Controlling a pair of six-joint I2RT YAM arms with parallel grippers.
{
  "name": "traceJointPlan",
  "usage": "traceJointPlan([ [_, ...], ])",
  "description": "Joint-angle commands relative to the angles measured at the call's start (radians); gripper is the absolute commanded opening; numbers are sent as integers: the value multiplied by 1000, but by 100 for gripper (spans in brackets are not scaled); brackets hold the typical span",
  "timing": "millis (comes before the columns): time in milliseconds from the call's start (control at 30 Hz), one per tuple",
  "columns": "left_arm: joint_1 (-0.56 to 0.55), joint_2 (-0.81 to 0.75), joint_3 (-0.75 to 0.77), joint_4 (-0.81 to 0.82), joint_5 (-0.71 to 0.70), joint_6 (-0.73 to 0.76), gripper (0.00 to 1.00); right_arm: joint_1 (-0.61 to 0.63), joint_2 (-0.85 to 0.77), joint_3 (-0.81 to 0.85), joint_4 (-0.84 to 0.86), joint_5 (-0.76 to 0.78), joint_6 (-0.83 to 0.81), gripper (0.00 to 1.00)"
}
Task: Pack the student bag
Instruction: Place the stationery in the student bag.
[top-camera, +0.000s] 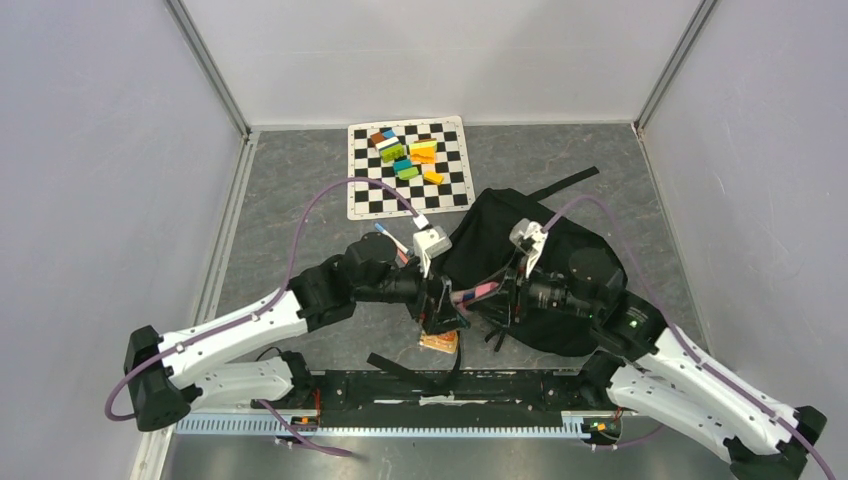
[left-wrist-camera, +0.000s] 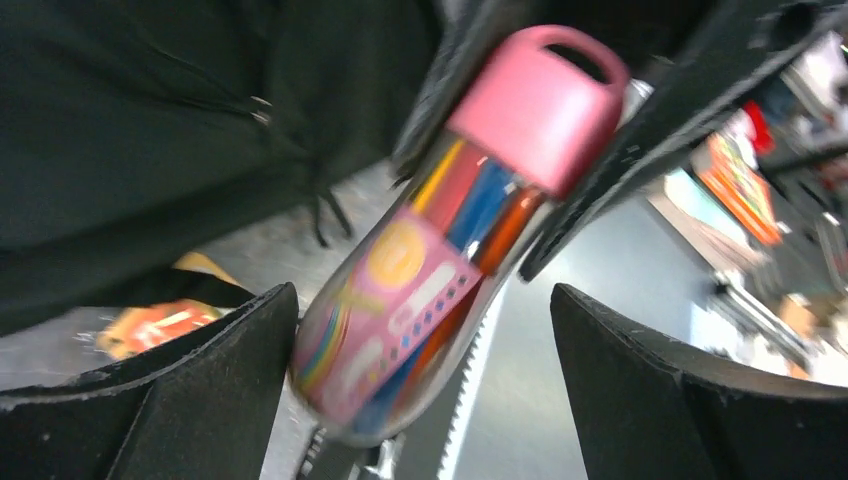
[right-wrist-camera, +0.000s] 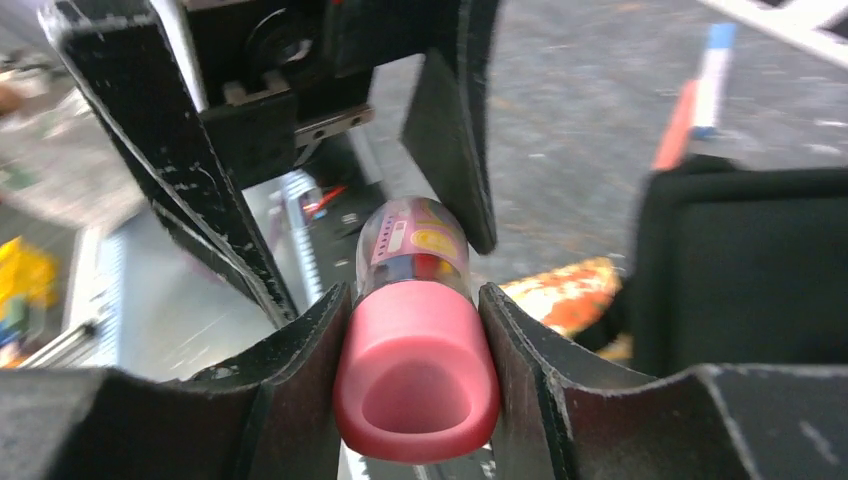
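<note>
Three pale walls (top-camera: 440, 50); student bag (top-camera: 490, 225) on grey tabletop (top-camera: 300, 190)

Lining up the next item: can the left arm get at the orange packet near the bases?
Probably yes. The left gripper hangs open high above the orange packet. Only the marker tube sits between its fingers, and the right gripper grips that by its pink cap.
</note>
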Motion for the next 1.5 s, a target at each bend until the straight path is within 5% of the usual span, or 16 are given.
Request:
traceJointPlan([
  [0,-2,57,32,133,-280,33,100,-10,-62,135,-294,576,-151,0],
  [333,-15,532,321,134,-423,-3,97,-10,-213,67,-456,1207,-156,0],
  [667,-52,841,580,-18,-621,-3,78,-10,-181,-87,-245,1176,-188,0],
  [933,-57,916,645,-73,-808,-5,60,-10,-176,-88,-181,1097,-202,0],
  [1267,-52,986,750,-127,-858,-21,2,-11,-110,-203,-83,1104,-142,0],
  [1467,-53,907,705,-82,-815,-73,2,-10,-135,-343,123,1048,-194,0],
])
